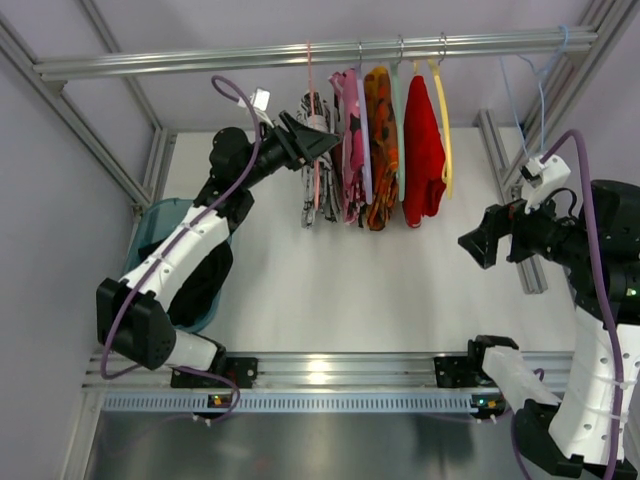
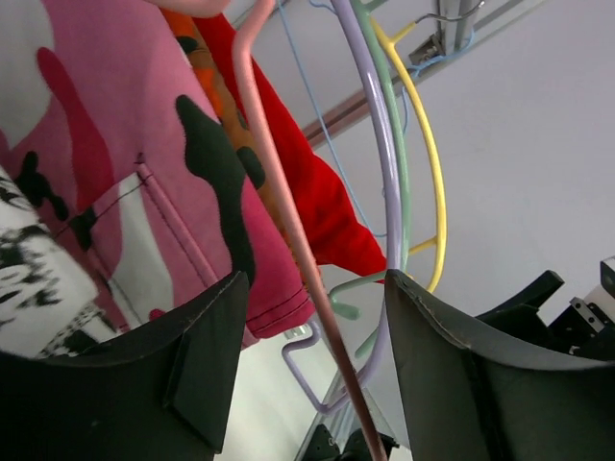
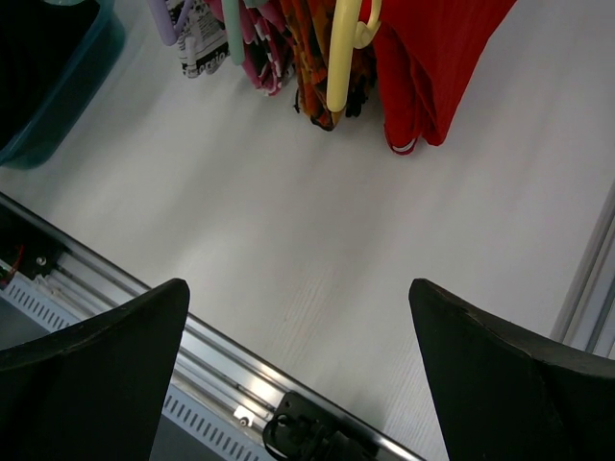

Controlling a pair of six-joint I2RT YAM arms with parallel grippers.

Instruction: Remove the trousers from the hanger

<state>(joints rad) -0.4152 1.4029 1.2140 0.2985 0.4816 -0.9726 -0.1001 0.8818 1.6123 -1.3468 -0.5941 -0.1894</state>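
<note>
The newsprint trousers [image 1: 312,165] hang from the salmon-pink hanger [image 1: 309,75] near the middle of the rail. My left gripper [image 1: 325,143] is open at the trousers' upper part; in the left wrist view [image 2: 312,355] the hanger's pink wire [image 2: 279,182] runs between the open fingers without being gripped, and a corner of the trousers [image 2: 34,279] shows at the left. My right gripper [image 1: 478,240] is open and empty, off to the right over the table; its wrist view [image 3: 298,375] shows the trousers' lower end [image 3: 197,43] far off.
Beside the trousers hang a pink floral garment [image 1: 350,140], an orange patterned one [image 1: 380,150] and a red one [image 1: 422,150] on a yellow hanger [image 1: 443,120]. Pale blue hangers [image 1: 530,90] hang at the right. A teal bin [image 1: 165,225] with black cloth stands left.
</note>
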